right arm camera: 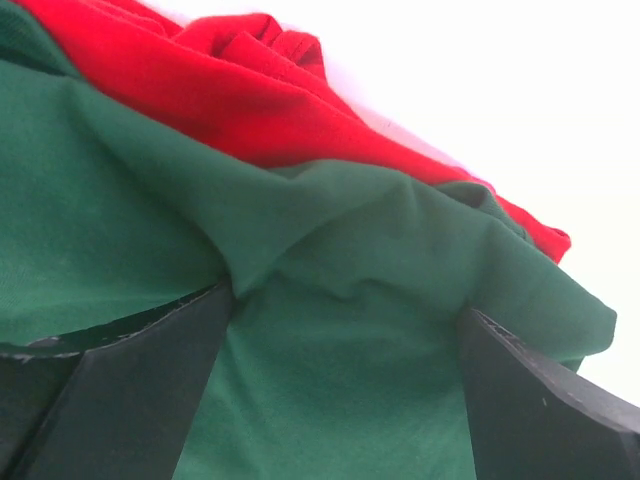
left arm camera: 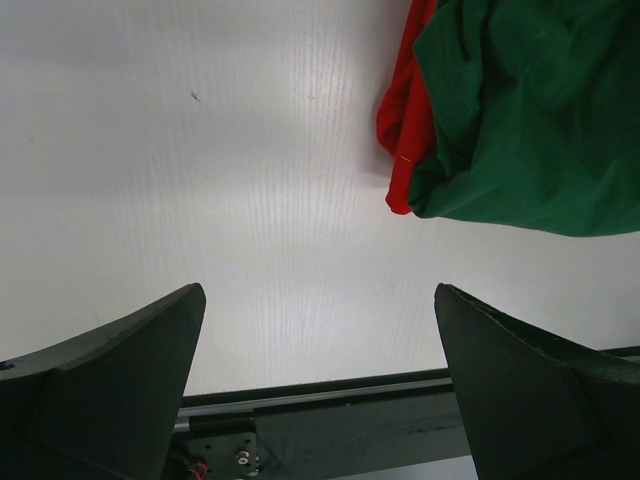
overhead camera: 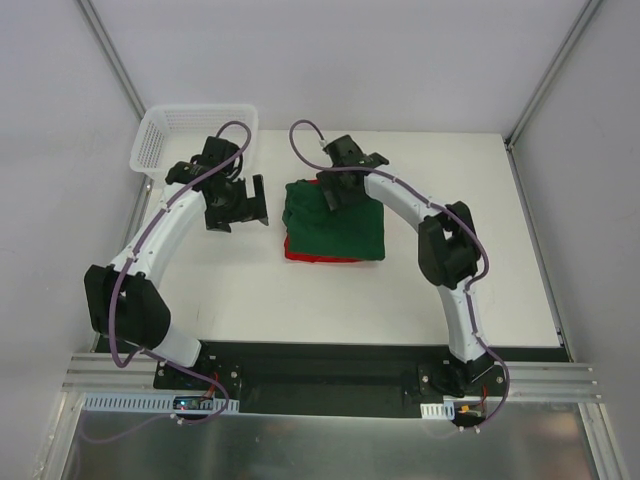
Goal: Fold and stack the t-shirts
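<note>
Top view: green t-shirt (overhead camera: 335, 225) lies folded mid-counter, squarely on top of the red t-shirt (overhead camera: 318, 258). Red shows only as a thin strip along the near edge and near-left corner of the stack, and a little at the far edge. Counter (overhead camera: 300, 300) is white. White mesh basket (overhead camera: 170, 130) sits in the far left corner, well apart from the shirts.

Left pincer (overhead camera: 240, 205): hangs over bare counter just left of the stack, between basket and shirts. Left wrist view has both fingers (left arm camera: 110, 385) spread wide, nothing between them but white surface. The stack's corner sits off to one side of that view, with the red edge peeking out beside the green. No contact with the cloth.

Right pincer (overhead camera: 335, 190): down at the far middle part of the green t-shirt. Right wrist view shows the jaws wide apart, fingers (right arm camera: 130, 400) set into the green cloth. A soft ridge of green fabric bunches across the gap between them. Cloth lies loose there, not clamped. Beyond the green, the red t-shirt shows rumpled at its edge.

Green surface is lightly creased near the right pincer and flatter toward its right side.
</note>
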You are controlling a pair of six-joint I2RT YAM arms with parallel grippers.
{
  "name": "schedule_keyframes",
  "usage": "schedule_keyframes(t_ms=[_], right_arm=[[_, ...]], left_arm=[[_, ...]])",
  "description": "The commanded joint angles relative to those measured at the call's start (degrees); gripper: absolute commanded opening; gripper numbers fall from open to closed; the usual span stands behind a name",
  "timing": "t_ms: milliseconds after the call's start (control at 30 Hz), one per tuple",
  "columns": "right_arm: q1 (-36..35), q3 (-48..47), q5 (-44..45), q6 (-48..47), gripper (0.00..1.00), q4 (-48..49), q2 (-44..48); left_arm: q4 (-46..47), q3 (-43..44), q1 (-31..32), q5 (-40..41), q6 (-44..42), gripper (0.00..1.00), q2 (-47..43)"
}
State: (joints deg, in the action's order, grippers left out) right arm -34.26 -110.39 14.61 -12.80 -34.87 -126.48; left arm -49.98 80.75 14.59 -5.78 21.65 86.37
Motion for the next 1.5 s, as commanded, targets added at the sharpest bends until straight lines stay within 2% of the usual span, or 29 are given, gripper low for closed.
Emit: schedule_keyframes(t_ms=[0,200,433,633,1100,1467], right_arm=[[0.51,0.08,1.56,1.28,0.96,-2.13,7.37],[-0.63,5.26,-7.39,1.29,0.96,5.95,13.53],[-2.83,1.76,-17.57,-0.47,0.96,8.33,8.27],[-4.14,1.23,-22.43,-2.23,0.96,12.02,4.58],[-6.34,-5.19,-21.29,-6.27,0.96,9.21,-4.22],[-5.99,-5.1,-16.9,-6.54,0.96,7.02,3.78]], left_arm=[[-0.82,0.37,1.14,0.24,-0.38,0.99,0.91],[-0.82,1.43,2.28,0.42,-0.29,0.99,1.96],[-0.82,0.02,2.55,3.05,-0.2,0.99,1.35],[-0.65,-3.22,0.8,4.73,0.76,0.99,0.21],[-0.74,-6.83,-4.31,3.32,-0.2,0.99,-3.4],[-0.65,-6.4,-4.31,2.0,-0.29,1.0,-3.93]])
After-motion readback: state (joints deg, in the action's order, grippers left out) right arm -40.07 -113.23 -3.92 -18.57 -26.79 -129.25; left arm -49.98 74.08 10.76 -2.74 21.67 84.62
